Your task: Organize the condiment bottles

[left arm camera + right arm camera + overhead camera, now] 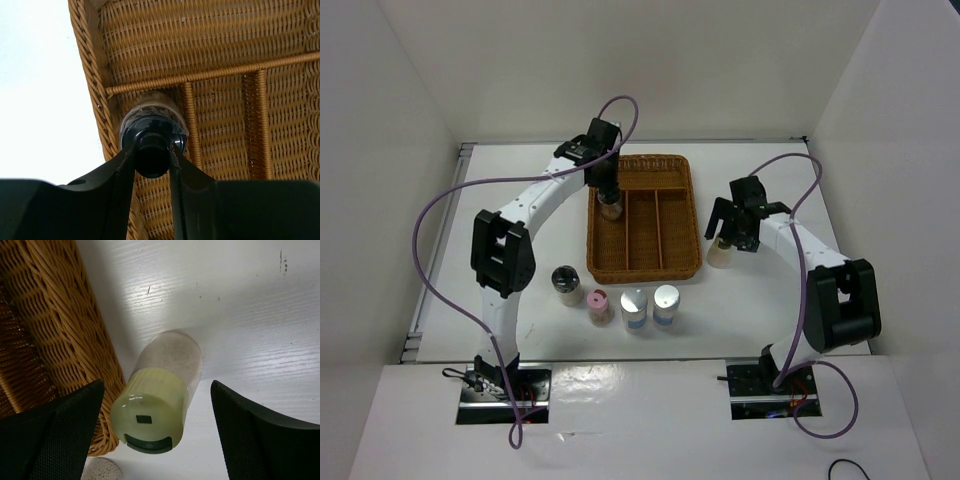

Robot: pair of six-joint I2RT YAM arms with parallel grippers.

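1. Grip on the left side first: the left fingers (117, 180) are clamped on the cap of a black-capped shaker (155, 117). It stands upright in the left long compartment of the wicker tray (225, 50), at the far end, tucked into the corner where the outer wall meets the cross divider. We cannot tell whether its base rests on the weave.
2. The right fingers (60, 440) are spread wide with nothing held. The yellow-green-capped shaker (170, 360) stands upright on the bench (250, 315) between them, cap towards the wrist camera.
3. That shaker is just beside the tray's right wall; we cannot tell whether the two touch. It sits nearer the tray-side finger than the outer one.
4. We judge the coming move turns on that gap. The tray-side finger hangs over the rim, so closing straight in could catch the wicker or tip the shaker. Its long axis is vertical, so a level squeeze below the cap suits it.
5. Four more stand in a row on the bench in front of the tray: a second black-capped shaker (566, 284), a pink-capped shaker (598, 304) and two silver-topped shakers (634, 309) (666, 304). The left arm is nearer the first two, and the silver pair sits roughly midway.
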